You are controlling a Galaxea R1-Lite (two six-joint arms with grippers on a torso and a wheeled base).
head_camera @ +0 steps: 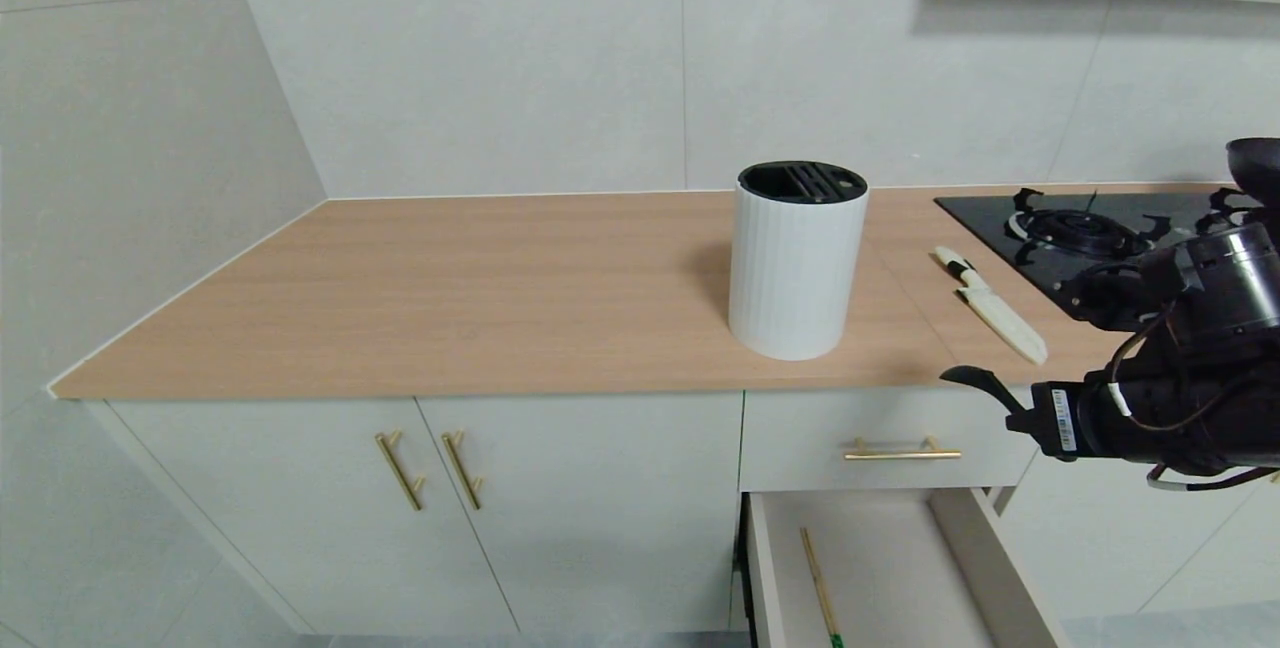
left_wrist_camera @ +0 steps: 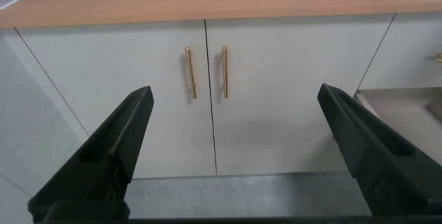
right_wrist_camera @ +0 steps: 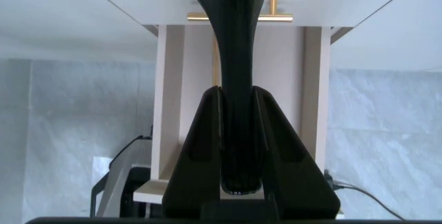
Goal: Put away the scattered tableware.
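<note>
Lying on the wooden counter (head_camera: 450,288) to the right of the white holder (head_camera: 797,273), the knife (head_camera: 992,306) is untouched; a chopstick (head_camera: 820,593) rests in the open drawer (head_camera: 965,558); the right gripper (head_camera: 972,380) hovers at the counter's front edge, jaws closed on a black spoon-like utensil; the left gripper (left_wrist_camera: 235,96) faces the cabinet doors (left_wrist_camera: 276,99), jaws spread wide, empty.

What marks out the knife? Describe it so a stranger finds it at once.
On the wooden countertop, find the tall white ribbed holder and the black gas hob. The knife lies flat between them, near the front edge. It alone is slim, cream-coloured, with a black band on its handle.
</note>
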